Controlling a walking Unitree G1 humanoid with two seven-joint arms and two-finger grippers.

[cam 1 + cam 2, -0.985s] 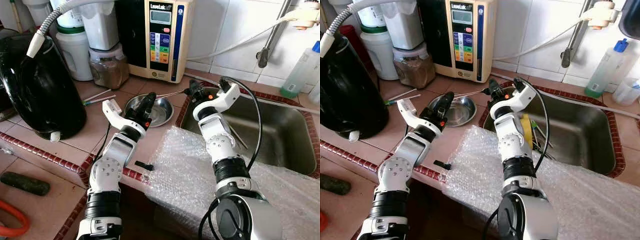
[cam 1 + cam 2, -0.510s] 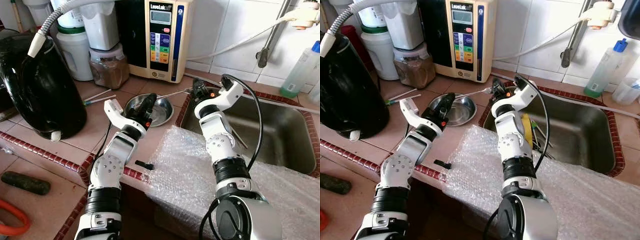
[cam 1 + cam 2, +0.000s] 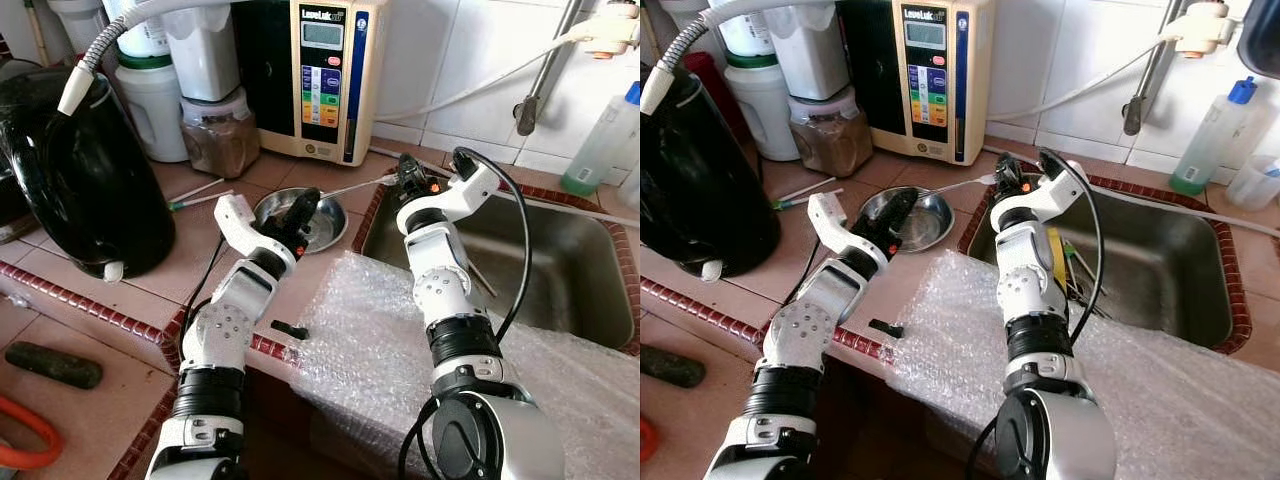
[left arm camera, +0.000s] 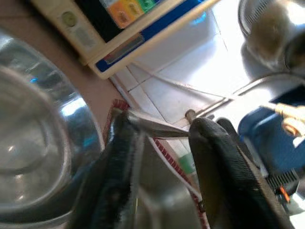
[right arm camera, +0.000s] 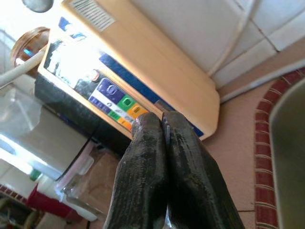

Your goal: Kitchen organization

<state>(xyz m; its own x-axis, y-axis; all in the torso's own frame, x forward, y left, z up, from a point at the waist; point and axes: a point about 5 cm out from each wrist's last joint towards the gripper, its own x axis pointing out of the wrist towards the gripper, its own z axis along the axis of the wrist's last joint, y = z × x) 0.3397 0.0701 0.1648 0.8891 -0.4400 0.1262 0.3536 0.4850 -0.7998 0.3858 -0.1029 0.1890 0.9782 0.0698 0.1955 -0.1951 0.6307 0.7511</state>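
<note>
Room: a home kitchen with white wall tiles and a terracotta-tiled table (image 3: 190,255) edged in dark red; I take the stainless steel sink (image 3: 560,270) set into it as my landmark.
Step in hand: as I judge it, I am carrying a long silver spoon (image 3: 352,186) held in the right hand, its handle end reaching out over the table beyond the sink's back-left corner.
Task's thing: the shallow round steel bowl (image 3: 300,215) sits on the table just beside the sink's left rim; the spoon's tip hangs just behind that bowl.
Right hand: the right hand (image 3: 406,177) has its fingers pressed together at the spoon's bowl end, above the sink's back-left corner.
Left hand: the left hand (image 3: 298,212) hovers low over the steel bowl, fingers parted with the spoon's tip between them.
Arm pose: both silver forearms reach forward, the right one rising over the crumpled sheet of clear bubble wrap (image 3: 400,360) that drapes the sink's front edge.
Next move: probably a steady lowering of the spoon into the bowl or sink, keeping it level so it does not slip.
Behind: a cream water ioniser with coloured buttons (image 3: 325,75) stands at the wall left of the sink.
</note>
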